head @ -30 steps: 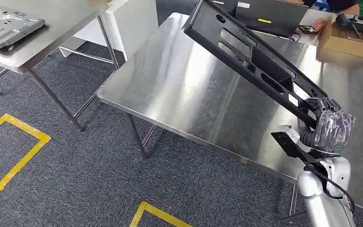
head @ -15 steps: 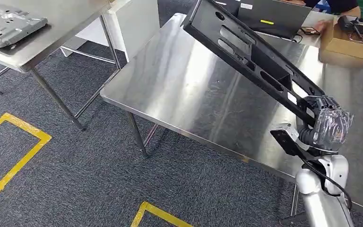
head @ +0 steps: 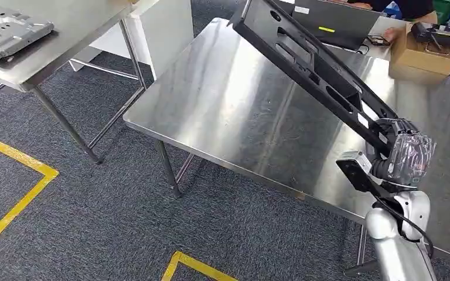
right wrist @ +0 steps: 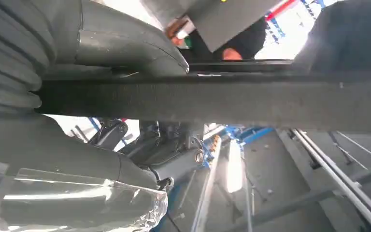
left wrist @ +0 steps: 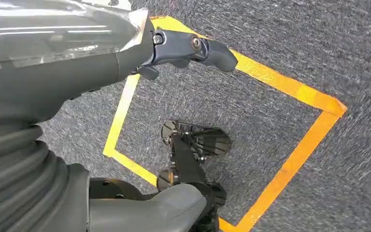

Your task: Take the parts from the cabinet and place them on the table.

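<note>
Long black frame part gripped at one end by right hand; rigid, probably heavy, leverage high; left hand fingers held apart, empty

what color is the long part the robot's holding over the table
Black. The long slotted part, gripped by the right hand, shows best in the head view.

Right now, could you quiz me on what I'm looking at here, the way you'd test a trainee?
1. True or false: the long black part already lies flat on the steel table.
2. Which hand holds the part? A) right hand B) left hand
3. What sits on the other table, far left?

Key: 1. False, it is held tilted above the table. 2. A. 3. A grey metal panel.
</note>
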`<state>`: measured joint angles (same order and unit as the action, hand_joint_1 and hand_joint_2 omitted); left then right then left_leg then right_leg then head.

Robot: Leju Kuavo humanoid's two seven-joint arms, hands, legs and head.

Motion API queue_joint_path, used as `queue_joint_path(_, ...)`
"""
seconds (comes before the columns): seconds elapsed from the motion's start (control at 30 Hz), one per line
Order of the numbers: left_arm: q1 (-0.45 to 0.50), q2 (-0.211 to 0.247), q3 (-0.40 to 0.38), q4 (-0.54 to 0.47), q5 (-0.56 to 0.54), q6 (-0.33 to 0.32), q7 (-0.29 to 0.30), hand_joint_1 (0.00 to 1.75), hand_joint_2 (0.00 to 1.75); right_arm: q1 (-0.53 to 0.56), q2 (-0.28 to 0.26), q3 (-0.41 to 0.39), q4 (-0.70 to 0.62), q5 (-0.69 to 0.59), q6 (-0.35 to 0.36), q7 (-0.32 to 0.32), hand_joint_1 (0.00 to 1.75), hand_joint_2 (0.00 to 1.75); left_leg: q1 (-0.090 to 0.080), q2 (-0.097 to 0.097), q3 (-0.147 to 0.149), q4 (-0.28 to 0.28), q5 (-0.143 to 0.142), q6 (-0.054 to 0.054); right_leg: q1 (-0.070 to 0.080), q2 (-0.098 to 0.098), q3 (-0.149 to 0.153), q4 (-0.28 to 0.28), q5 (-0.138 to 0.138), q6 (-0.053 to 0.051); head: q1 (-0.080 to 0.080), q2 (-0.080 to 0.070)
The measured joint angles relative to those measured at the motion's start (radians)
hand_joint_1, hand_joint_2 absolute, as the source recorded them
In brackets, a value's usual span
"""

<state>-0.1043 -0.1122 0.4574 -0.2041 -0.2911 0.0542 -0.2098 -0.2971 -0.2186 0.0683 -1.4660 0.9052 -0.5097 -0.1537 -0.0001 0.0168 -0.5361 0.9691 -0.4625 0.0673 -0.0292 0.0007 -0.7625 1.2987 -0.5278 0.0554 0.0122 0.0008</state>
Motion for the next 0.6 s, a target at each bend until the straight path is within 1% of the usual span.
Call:
queue_joint_path(0.03,0.0,0.0,0.0,0.0,0.0,0.0,-0.001,0.0,1.75,0.0,0.0,0.0,0.001,0.0,0.0,-0.001,1.75,1.75,0.003,0.002,0.002,0.002,-0.003,-0.005,-0.004,-0.001,0.028,-0.057,0.029,0.013,0.0,0.0)
queue_joint_path(0.07,0.0,-0.001,0.0,0.0,0.0,0.0,-0.002,0.0,1.75,-0.001,0.0,0.0,0.001,0.0,0.0,-0.003,1.75,1.75,0.009,0.004,0.006,0.008,-0.01,-0.013,-0.009,-0.006,0.085,-0.168,0.075,0.029,0.0,0.0)
queue_joint_path(0.1,0.0,-0.001,0.001,0.0,0.0,0.0,-0.004,0.0,1.75,-0.002,0.0,0.0,0.001,-0.001,0.0,-0.003,1.75,1.75,0.011,0.005,0.007,0.016,-0.018,-0.021,-0.014,-0.022,0.135,-0.264,0.11,0.041,0.001,0.0)
queue_joint_path(0.13,0.0,0.002,0.002,0.0,0.0,0.001,-0.004,0.0,1.75,-0.005,0.001,0.0,0.003,-0.002,0.001,-0.003,1.75,1.75,0.005,0.008,0.004,0.024,-0.027,-0.032,-0.008,-0.035,0.149,-0.286,0.102,0.035,0.005,0.0)
queue_joint_path(0.17,-0.001,0.004,0.003,0.0,0.0,0.002,-0.005,0.0,1.75,-0.005,0.002,0.0,0.003,-0.002,0.002,-0.004,1.75,1.75,0.003,0.01,0.002,0.033,-0.033,-0.039,-0.001,-0.015,0.152,-0.295,0.105,0.019,0.007,0.0)
queue_joint_path(0.2,0.0,0.005,0.005,0.0,0.0,0.003,-0.006,0.0,1.75,-0.005,0.003,0.001,0.004,-0.003,0.003,-0.003,1.75,1.75,0.002,0.011,0.003,0.032,-0.035,-0.04,-0.004,-0.013,0.151,-0.288,0.102,0.007,0.004,0.0)
queue_joint_path(0.23,0.002,0.005,0.007,0.0,0.0,0.003,-0.006,0.0,1.75,-0.004,0.004,0.001,0.006,-0.003,0.003,-0.003,1.75,1.75,0.004,0.015,0.004,0.029,-0.036,-0.042,-0.001,-0.01,0.15,-0.285,0.098,0.001,0.001,0.0)
queue_joint_path(0.27,0.002,0.004,0.008,0.0,0.0,0.003,-0.007,0.0,1.75,-0.002,0.004,0.0,0.007,-0.003,0.003,-0.003,1.75,1.75,0.006,0.019,0.006,0.03,-0.039,-0.046,-0.002,-0.004,0.15,-0.285,0.098,-0.007,0.002,0.0)
queue_joint_path(0.3,0.002,0.004,0.008,0.0,0.0,0.003,-0.007,0.0,1.75,-0.004,0.005,0.001,0.007,-0.002,0.003,-0.003,1.75,1.75,0.013,0.015,0.005,0.038,-0.049,-0.054,-0.009,0.002,0.153,-0.287,0.099,-0.018,0.002,0.0)
queue_joint_path(0.33,0.001,0.004,0.008,0.0,0.0,0.003,-0.007,0.0,1.75,-0.006,0.005,0.001,0.007,-0.002,0.003,-0.003,1.75,1.75,0.014,0.004,-0.004,0.064,-0.067,-0.058,-0.008,0.004,0.155,-0.287,0.097,-0.022,-0.001,0.0)
queue_joint_path(0.37,0.0,0.004,0.008,0.0,0.0,0.004,-0.008,0.0,1.75,-0.006,0.005,0.001,0.007,-0.002,0.003,-0.003,1.75,1.75,0.014,-0.007,-0.038,0.132,-0.107,-0.061,-0.008,0.007,0.156,-0.287,0.096,-0.029,-0.001,0.0)
queue_joint_path(0.4,0.001,0.004,0.009,0.0,0.0,0.004,-0.008,0.0,1.75,-0.005,0.006,0.001,0.007,-0.002,0.003,-0.003,1.75,1.75,0.014,-0.011,-0.082,0.215,-0.145,-0.064,-0.006,0.011,0.155,-0.287,0.095,-0.031,-0.003,0.0)
queue_joint_path(0.43,0.002,0.005,0.009,0.0,0.0,0.004,-0.008,0.0,1.75,-0.003,0.008,0.002,0.007,-0.002,0.003,-0.003,1.75,1.75,0.014,-0.011,-0.131,0.303,-0.176,-0.065,-0.003,0.016,0.155,-0.287,0.094,-0.032,-0.002,0.0)
queue_joint_path(0.47,0.004,0.005,0.009,0.0,0.0,0.004,-0.008,0.0,1.75,-0.003,0.009,0.002,0.008,-0.002,0.003,-0.003,1.75,1.75,0.014,-0.011,-0.16,0.348,-0.183,-0.064,-0.002,0.02,0.156,-0.287,0.094,-0.032,-0.002,0.0)
queue_joint_path(0.5,0.004,0.004,0.01,0.0,0.0,0.004,-0.008,0.0,1.75,-0.003,0.01,0.002,0.009,-0.002,0.003,-0.003,1.75,1.75,0.014,-0.013,-0.174,0.353,-0.164,-0.06,-0.001,0.027,0.156,-0.287,0.094,-0.032,-0.002,0.0)
queue_joint_path(0.53,0.004,0.004,0.01,0.0,0.0,0.004,-0.008,0.0,1.75,-0.003,0.01,0.002,0.009,-0.002,0.003,-0.003,1.75,1.75,0.014,-0.015,-0.161,0.304,-0.12,-0.055,0.0,0.035,0.157,-0.286,0.094,-0.032,-0.002,0.0)
queue_joint_path(0.57,0.003,0.004,0.01,0.0,-0.001,0.004,-0.008,0.0,1.75,-0.003,0.011,0.003,0.009,-0.002,0.003,-0.003,1.75,1.75,0.014,-0.019,-0.129,0.225,-0.069,-0.049,0.0,0.042,0.159,-0.287,0.094,-0.032,-0.002,0.0)
queue_joint_path(0.6,0.003,0.005,0.01,0.0,-0.002,0.004,-0.008,0.0,1.75,-0.003,0.013,0.003,0.009,-0.002,0.003,-0.003,1.75,1.75,0.013,-0.03,-0.089,0.133,-0.02,-0.042,0.001,0.049,0.161,-0.287,0.093,-0.032,-0.003,0.0)
